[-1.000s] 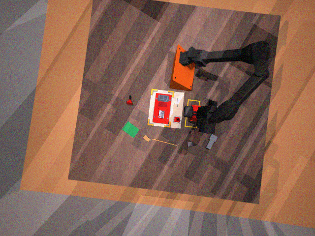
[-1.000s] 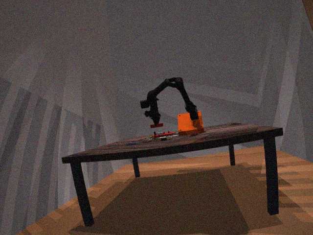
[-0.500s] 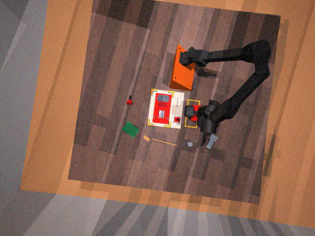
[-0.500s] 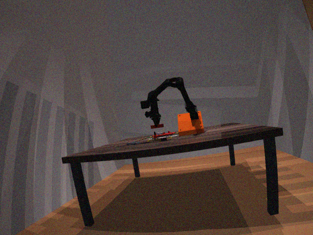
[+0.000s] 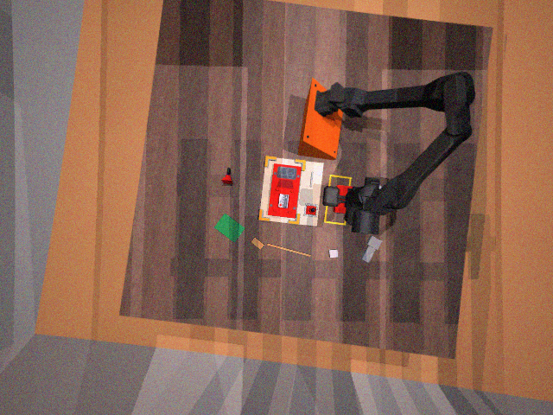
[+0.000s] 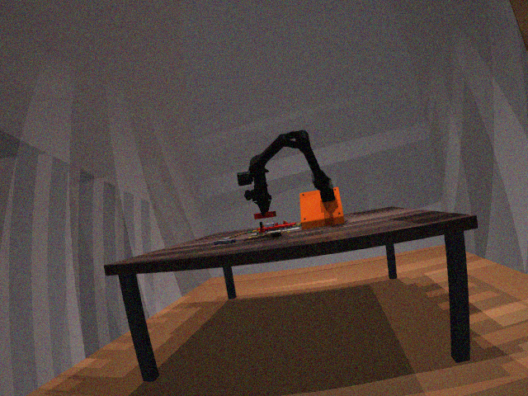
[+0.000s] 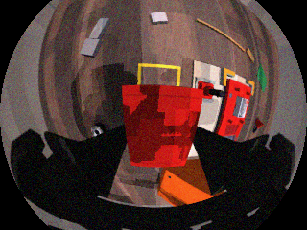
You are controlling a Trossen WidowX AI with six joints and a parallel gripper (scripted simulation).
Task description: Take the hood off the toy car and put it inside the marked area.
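Observation:
My gripper [image 5: 342, 199] [image 6: 265, 212] [image 7: 160, 127] is shut on the red hood [image 6: 258, 215] [image 7: 160, 110], a flat tapered panel held roughly level above the table. From above, the hood shows partly beneath the gripper, over the marked area, a yellow outline [image 5: 334, 222] [image 7: 158, 65]. The hood hides part of that outline in the wrist view. The red toy car [image 5: 276, 189] [image 7: 229, 107] lies beside the marked area on a white board [image 5: 316, 173] with yellow corner marks.
A red block with a black knob [image 5: 311, 209] [image 7: 206, 90] is on the board near the outline. An orange block [image 5: 319, 134] [image 6: 313, 206] [image 7: 184, 189] stands by the arm's base. A white piece [image 5: 333, 253] [image 7: 159, 18], grey piece [image 5: 369, 252] [image 7: 100, 29], thin stick [image 5: 289, 250] and green sheet [image 5: 230, 227] lie around.

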